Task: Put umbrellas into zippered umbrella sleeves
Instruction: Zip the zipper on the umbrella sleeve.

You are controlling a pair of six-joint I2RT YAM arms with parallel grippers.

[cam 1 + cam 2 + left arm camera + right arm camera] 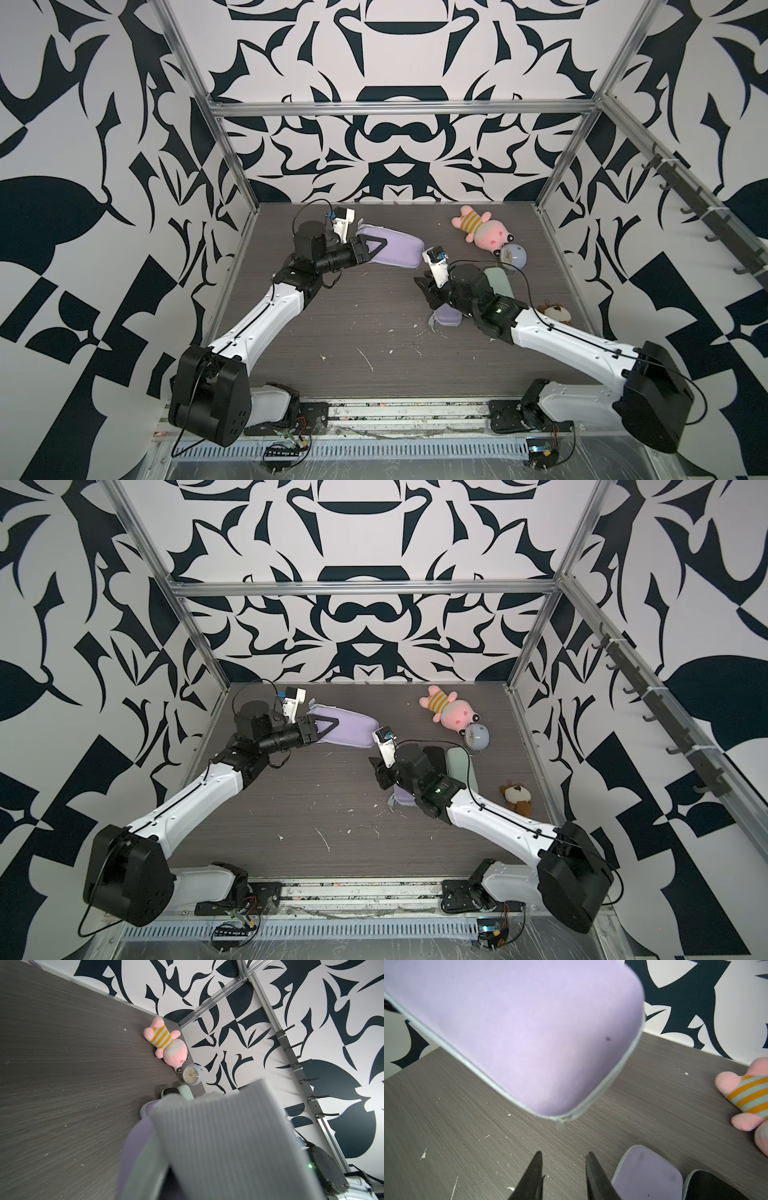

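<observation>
Upper left of centre in both top views, the left gripper (368,249) is clenched on one end of a lilac sleeve (399,249), with a black finger lying across its shell. The sleeve's long axis runs nearly level across the frame, dropping slightly to the right. Its free rounded end points toward the right gripper (424,286) at mid-frame. From the right wrist, a grey zip pull (560,1125) hangs at that end above the table (446,1115). The right gripper's two black fingertips (537,1161) stand parted just short of it, with nothing between them. Right of centre, partly under the right arm, lie a second lilac sleeve (448,318), a black sleeve (712,1186) and a mint sleeve (459,764), side by side. A pink plush toy (482,228) and a pale-blue clock (513,255) lie toward the table's upper right.
</observation>
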